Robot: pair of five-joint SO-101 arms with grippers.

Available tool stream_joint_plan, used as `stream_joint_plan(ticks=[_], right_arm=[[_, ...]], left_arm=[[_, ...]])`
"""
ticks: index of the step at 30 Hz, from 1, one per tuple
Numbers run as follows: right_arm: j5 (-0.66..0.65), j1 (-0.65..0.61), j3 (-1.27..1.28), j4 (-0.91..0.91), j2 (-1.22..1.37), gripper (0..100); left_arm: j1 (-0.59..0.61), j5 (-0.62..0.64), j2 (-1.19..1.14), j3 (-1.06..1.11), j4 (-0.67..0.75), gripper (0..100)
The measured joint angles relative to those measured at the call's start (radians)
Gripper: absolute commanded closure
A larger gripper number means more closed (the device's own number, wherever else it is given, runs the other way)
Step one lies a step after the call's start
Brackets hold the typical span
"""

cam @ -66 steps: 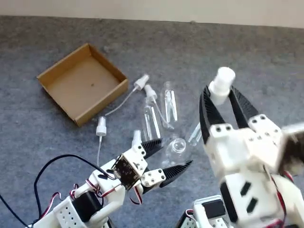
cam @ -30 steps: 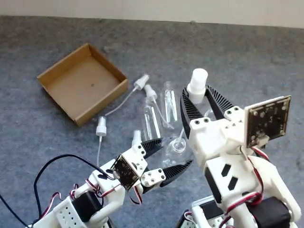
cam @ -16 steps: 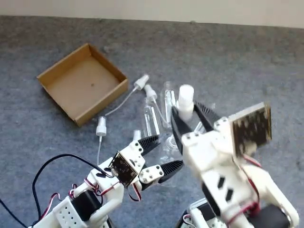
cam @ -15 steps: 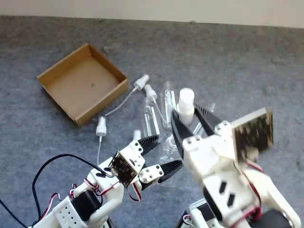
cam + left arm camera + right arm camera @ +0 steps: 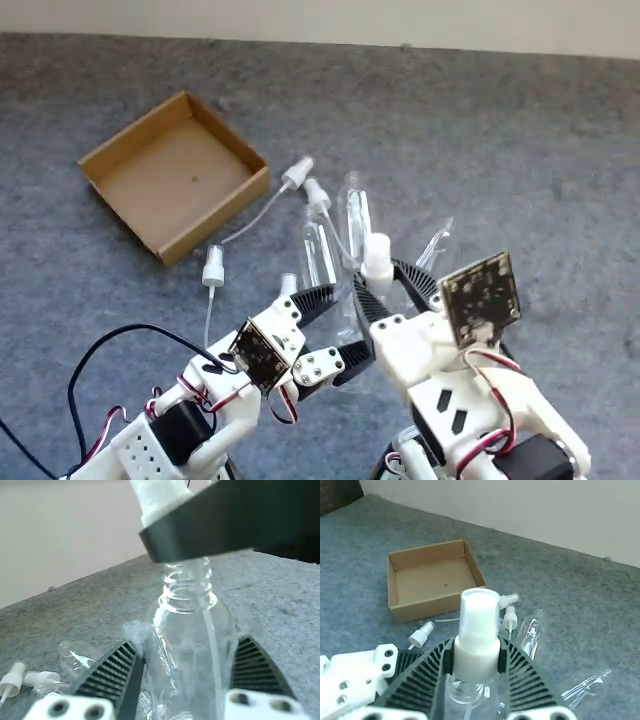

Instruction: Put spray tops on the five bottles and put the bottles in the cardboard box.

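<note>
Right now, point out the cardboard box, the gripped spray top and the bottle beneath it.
cardboard box [image 5: 175,175], high view, bare floor
spray top [image 5: 477,630], right wrist view, white body
bottle [image 5: 187,635], left wrist view, clear body

Soft, even daylight falls on the grey felt tabletop [image 5: 520,120], leaving faint shadows and small white glints on a clear plastic bottle [image 5: 531,630].

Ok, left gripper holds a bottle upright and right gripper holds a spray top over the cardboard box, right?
Not over the cardboard box: the right gripper holds the spray top over the bottle in the left gripper, per the left wrist view.
</note>
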State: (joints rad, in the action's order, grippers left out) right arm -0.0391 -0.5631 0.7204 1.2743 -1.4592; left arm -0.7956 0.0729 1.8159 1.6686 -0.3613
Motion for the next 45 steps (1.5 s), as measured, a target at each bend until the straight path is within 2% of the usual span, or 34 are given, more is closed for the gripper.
stream_joint_plan(ticks=[10, 16, 29, 39, 45], right_arm=[[-0.034, -0.011, 0.051, 0.025, -0.091, 87.0], [-0.104, -0.127, 0.051, 0.123, -0.089, 86.9], [-0.127, -0.141, 0.048, 0.186, -0.1, 86.8], [-0.127, -0.149, 0.051, 0.21, -0.098, 87.4], [-0.127, -0.15, 0.051, 0.21, -0.098, 99.8]], left_arm=[[0.0, 0.0, -0.002, 0.0, 0.0, 88], [0.008, 0.0, -0.002, 0.0, 0.0, 88], [0.009, 0.0, -0.003, 0.0, -0.002, 88], [0.153, 0.0, -0.002, 0.0, 0.0, 88], [0.229, 0.0, -0.002, -0.011, 0.0, 88]])
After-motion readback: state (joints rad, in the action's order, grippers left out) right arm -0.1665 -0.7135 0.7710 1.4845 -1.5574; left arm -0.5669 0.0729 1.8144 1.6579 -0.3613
